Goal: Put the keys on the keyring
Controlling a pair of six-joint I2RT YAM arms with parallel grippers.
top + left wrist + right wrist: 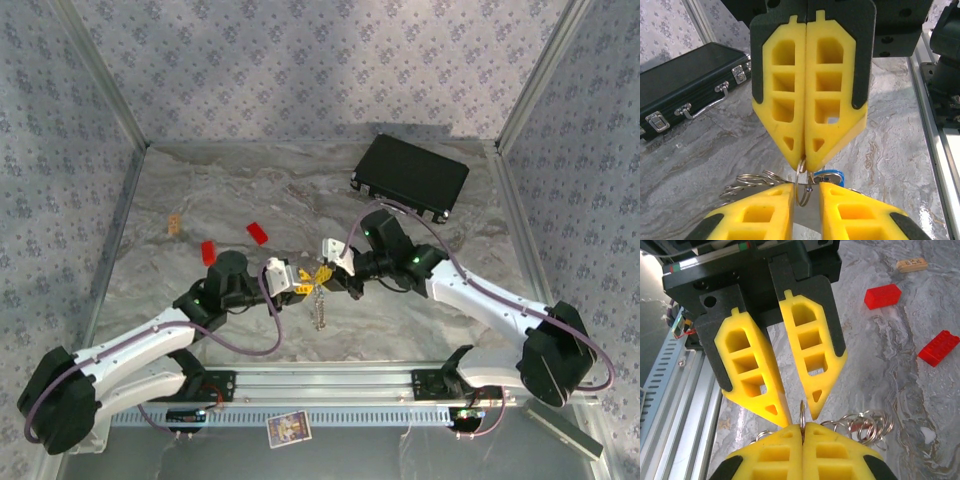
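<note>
From above, we are seeing both arms reaching to the middle of the table (pixel 250 190). The left gripper (pixel 297 283) and the right gripper (pixel 333 272) are meeting tip to tip. The keyring (pixel 320 312) is hanging as a silvery chain just below them, on the near side. A black box (pixel 410 178) is lying far right.

Through the left wrist camera, we are seeing the right gripper (pixel 804 162) pointing down with its fingers pressed together. It is pinching a thin silver ring (pixel 798 180) at the very tips. The left gripper (pixel 806 192) is keeping its own fingers parted, and that ring is standing in the gap. A blue key (pixel 830 176) is sitting just right of the ring. The keyring (pixel 752 184) is bunching as linked loops to its left.

Through the right wrist camera, we are seeing the right gripper (pixel 802 432) clamping the thin silver ring (pixel 802 412) edge-on. The left gripper (pixel 796 409) is holding its fingers spread on either side of it. The keyring (pixel 862 422) is lying just right, with something reddish among its loops. Two red blocks (pixel 882 296) are lying well beyond.
</note>
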